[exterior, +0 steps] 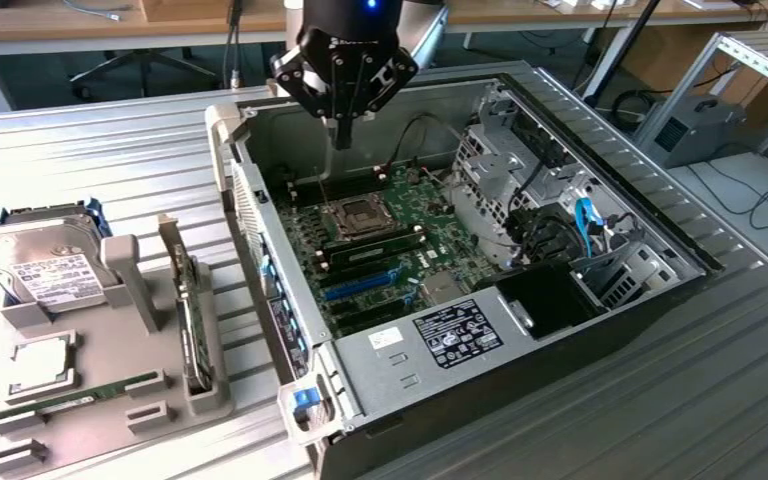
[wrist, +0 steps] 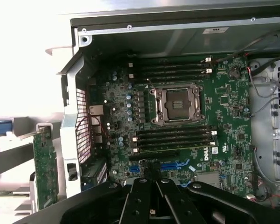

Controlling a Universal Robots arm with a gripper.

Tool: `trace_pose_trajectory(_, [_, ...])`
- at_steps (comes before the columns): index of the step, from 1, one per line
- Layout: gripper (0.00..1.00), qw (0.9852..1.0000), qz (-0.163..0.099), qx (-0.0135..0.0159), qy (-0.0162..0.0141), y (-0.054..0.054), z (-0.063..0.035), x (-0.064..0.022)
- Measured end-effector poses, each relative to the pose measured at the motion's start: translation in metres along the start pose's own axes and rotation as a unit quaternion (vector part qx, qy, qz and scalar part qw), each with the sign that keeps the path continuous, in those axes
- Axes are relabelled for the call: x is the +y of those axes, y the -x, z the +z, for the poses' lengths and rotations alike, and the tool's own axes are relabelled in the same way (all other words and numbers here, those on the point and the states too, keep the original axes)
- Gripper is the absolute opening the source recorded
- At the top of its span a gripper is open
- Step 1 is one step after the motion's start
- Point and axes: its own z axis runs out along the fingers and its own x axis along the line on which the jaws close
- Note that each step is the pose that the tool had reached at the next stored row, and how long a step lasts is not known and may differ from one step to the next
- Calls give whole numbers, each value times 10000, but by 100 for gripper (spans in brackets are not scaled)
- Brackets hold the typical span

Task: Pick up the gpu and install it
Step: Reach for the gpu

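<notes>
The gpu (exterior: 195,325) stands on edge in a slot of the grey holder (exterior: 131,300) at the exterior view's left, its silver bracket at the far end. In the wrist view the gpu (wrist: 44,168) appears as a green board edge outside the case wall. My gripper (exterior: 343,135) hangs above the back of the open computer case (exterior: 491,330), well apart from the gpu. Its fingers are shut with nothing between them. From the wrist, the gripper (wrist: 151,176) points down at the motherboard (wrist: 177,121) near the blue expansion slots (wrist: 170,164).
The holder also carries a hard drive (exterior: 44,262), a processor chip (exterior: 40,365) and a green memory stick (exterior: 77,395). Inside the case are the processor socket (exterior: 357,215), drive cages and cables (exterior: 584,225). Everything rests on a ribbed metal table (exterior: 91,160).
</notes>
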Motion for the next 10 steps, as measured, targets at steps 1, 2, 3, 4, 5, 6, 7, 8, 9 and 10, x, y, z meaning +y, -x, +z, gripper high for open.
trace_pose_trajectory(1, [11,10000,0,0,0,-2,0,0])
trace_pose_trajectory(2, [11,10000,0,0,0,-5,0,-1])
trace_pose_trajectory(3, [11,10000,0,0,0,-8,0,-1])
trace_pose_trajectory(4, [11,10000,0,0,0,-10,0,-1])
trace_pose_trajectory(5, [11,10000,0,0,0,-13,0,-1])
trace_pose_trajectory(6, [11,10000,0,0,0,-14,0,-1])
trace_pose_trajectory(7, [11,10000,0,0,0,-17,-1,-1])
trace_pose_trajectory(8, [11,10000,0,0,0,-19,0,-2])
trace_pose_trajectory(9, [11,10000,0,0,0,-23,0,-2])
trace_pose_trajectory(10, [11,10000,0,0,0,-26,-1,-2])
